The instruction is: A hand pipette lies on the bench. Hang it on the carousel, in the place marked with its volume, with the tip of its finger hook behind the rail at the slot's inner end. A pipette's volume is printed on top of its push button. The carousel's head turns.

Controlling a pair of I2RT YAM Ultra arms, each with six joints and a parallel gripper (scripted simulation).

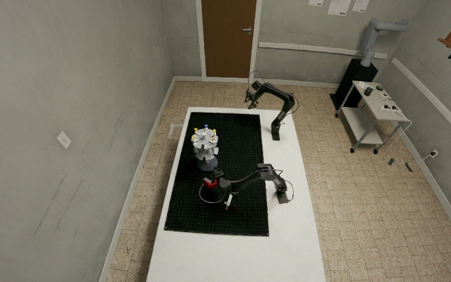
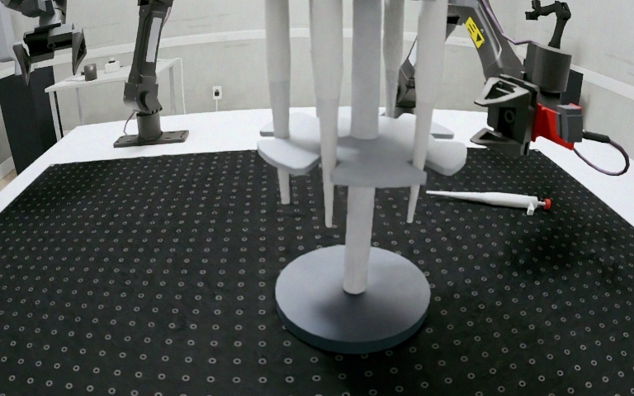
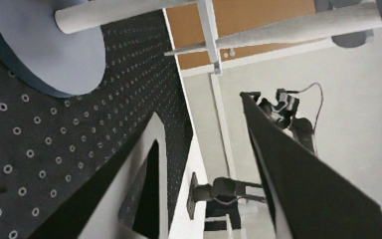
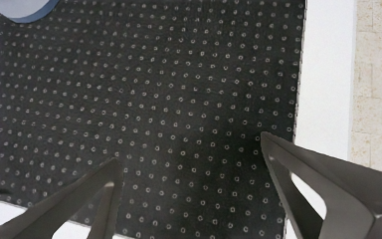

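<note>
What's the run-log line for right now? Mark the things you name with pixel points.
pipette (image 1: 229,200) (image 2: 507,200): lying on mat (image 1: 246,212) (image 2: 139,303) (image 3: 27,124) (image 4: 149,100) | left gripper (image 1: 216,170) (image 2: 477,120) (image 3: 199,105): part-open, empty, near carousel (image 1: 204,143) (image 2: 378,172) (image 3: 75,65) (image 4: 22,7) | right gripper (image 1: 248,104) (image 2: 51,78) (image 4: 190,146): open, empty

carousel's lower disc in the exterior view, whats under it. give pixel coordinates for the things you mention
Under the lower disc (image 2: 378,175): narrow pipette tips poking below, the post (image 2: 360,233), and the round base (image 2: 322,317) on the black mat (image 2: 163,261). The disc's underside is hidden, as is the mat beneath the base.

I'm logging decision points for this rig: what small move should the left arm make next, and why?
Probably swing the left gripper sideways toward the carousel: its part-open fingers hold nothing and point past the post, while the loose pipette lies on the mat, so turning the head first seems sensible.
</note>
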